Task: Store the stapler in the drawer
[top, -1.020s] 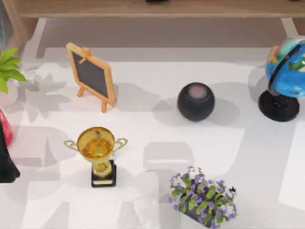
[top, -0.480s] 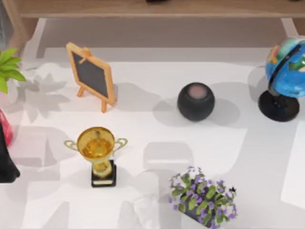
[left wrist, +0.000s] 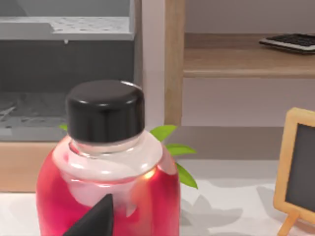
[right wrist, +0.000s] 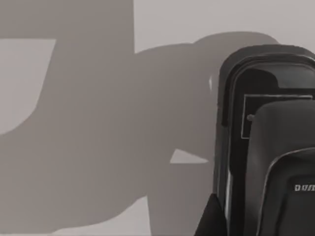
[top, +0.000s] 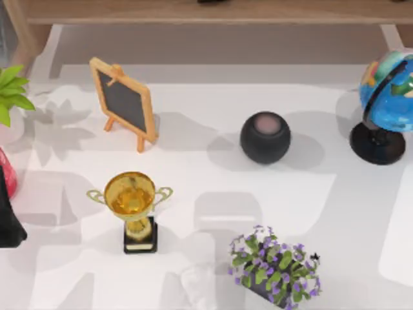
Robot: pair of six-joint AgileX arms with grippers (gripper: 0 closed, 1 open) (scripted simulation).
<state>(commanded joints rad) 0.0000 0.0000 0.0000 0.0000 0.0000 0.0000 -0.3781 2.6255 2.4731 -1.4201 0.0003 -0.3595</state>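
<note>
At the table's left edge the left gripper (left wrist: 93, 219) sits just beside a red bottle (left wrist: 108, 187) with a black cap. I cannot tell whether it is open or shut. Any sweep from there could topple the bottle or brush the green plant (top: 11, 90) behind it. Beyond them stands a grey cabinet (left wrist: 64, 29), probably the drawer unit, so the carry likely ends on this crowded side. Moving rightward, the chalkboard easel (top: 124, 103) and the tall trophy (top: 132, 197) are the tippable hazards on a low crossing. The bare table (top: 213, 181) between the trophy and the round black speaker (top: 265, 137) offers the widest lane, with the purple flower pot (top: 274, 268) near the front edge. The globe (top: 390, 90) crowds the right edge. The stapler (right wrist: 268, 147) lies on the tabletop close under the right gripper (right wrist: 212, 219), whose state I also cannot tell. An off-centre grasp could skid it.
</note>
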